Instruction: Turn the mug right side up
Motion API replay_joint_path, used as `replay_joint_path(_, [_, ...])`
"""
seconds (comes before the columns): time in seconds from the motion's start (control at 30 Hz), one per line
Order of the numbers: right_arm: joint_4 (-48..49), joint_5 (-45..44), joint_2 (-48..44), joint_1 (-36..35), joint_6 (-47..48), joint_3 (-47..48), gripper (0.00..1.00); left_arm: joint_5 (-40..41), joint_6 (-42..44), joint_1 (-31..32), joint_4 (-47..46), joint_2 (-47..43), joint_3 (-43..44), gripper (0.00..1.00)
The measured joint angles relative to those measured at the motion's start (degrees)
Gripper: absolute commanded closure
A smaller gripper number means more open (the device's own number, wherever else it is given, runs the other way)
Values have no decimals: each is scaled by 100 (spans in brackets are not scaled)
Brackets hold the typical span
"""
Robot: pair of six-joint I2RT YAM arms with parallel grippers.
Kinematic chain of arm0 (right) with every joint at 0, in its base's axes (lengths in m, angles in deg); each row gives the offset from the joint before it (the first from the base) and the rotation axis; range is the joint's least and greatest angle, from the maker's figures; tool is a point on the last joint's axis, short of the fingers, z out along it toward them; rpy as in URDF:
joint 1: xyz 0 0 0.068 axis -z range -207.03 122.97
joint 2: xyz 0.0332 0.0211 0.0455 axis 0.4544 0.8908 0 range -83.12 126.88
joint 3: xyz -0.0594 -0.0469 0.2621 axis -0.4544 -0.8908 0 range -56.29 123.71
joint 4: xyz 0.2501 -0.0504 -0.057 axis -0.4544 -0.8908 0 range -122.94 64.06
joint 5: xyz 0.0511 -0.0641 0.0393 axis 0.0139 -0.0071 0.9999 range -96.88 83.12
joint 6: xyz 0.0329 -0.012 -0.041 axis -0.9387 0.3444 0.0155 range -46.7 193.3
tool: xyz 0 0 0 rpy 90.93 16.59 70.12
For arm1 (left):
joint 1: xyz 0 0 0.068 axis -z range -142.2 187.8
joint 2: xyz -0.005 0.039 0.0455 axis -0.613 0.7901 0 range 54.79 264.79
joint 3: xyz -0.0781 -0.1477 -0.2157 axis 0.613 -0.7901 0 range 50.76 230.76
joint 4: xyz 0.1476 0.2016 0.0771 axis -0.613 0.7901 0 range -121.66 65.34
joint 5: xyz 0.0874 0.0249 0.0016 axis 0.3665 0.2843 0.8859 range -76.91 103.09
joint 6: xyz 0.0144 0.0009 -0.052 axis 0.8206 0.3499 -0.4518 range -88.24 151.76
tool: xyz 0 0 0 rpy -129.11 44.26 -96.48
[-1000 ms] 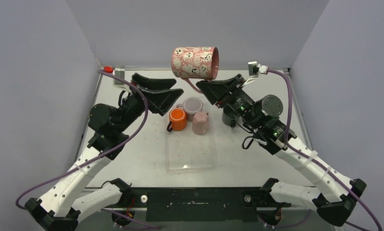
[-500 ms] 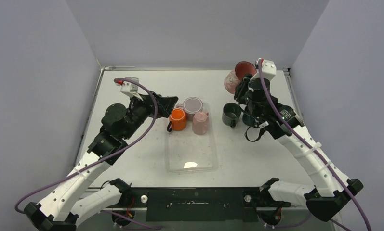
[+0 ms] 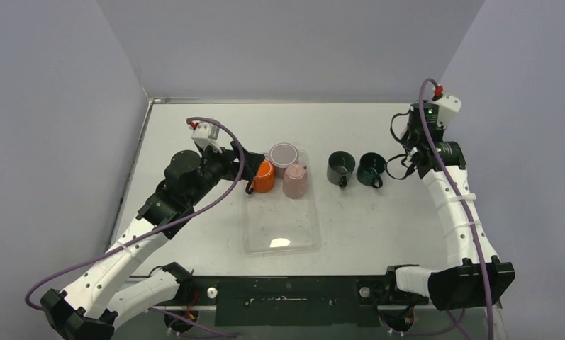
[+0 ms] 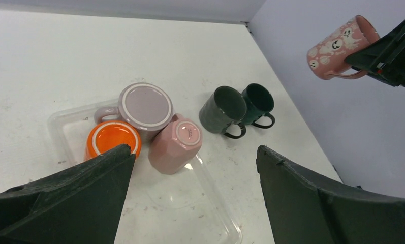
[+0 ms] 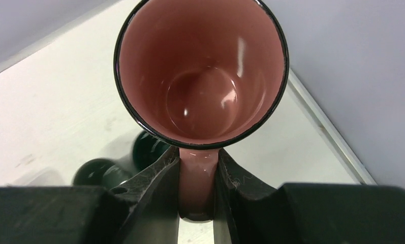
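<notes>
I had the mug (image 4: 337, 48) aloft by the side wall (image 4: 312, 122), mouth tilted up, right gripper (image 5: 197, 168) pinching only its handle (image 5: 196, 188), left gripper (image 4: 192, 168) wide and empty, and I feared it swivelling in that thin grip onto the 2 dark mugs (image 4: 223, 104) below.

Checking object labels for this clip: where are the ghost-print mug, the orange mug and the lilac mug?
ghost-print mug (image 4: 338, 47), left wrist view, on its patterned side.
orange mug (image 4: 110, 138), left wrist view, on its inside.
lilac mug (image 4: 145, 105), left wrist view, on its upturned base.
</notes>
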Motion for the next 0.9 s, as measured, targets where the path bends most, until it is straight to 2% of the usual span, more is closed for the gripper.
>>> replay_joint_path(0.2, [490, 446, -114, 1263, -199, -1185, 95, -2, 133, -4, 304, 232, 0, 10])
replay_joint_path(0.3, [603, 728, -125, 1582, -260, -1751, 95, -31, 162, -9, 398, 361, 0, 9])
replay_joint_path(0.43, [730, 1075, -103, 1707, -264, -2127, 95, -111, 236, -9, 546, 566, 46, 9])
replay_joint_path(0.63, [1427, 1381, -90, 1711, -249, -2494, 95, -173, 299, -31, 807, 881, 201, 9])
replay_joint_path(0.9, [1980, 1499, 85, 1711, -85, -2868, 95, -177, 350, -74, 944, 940, 205, 9])
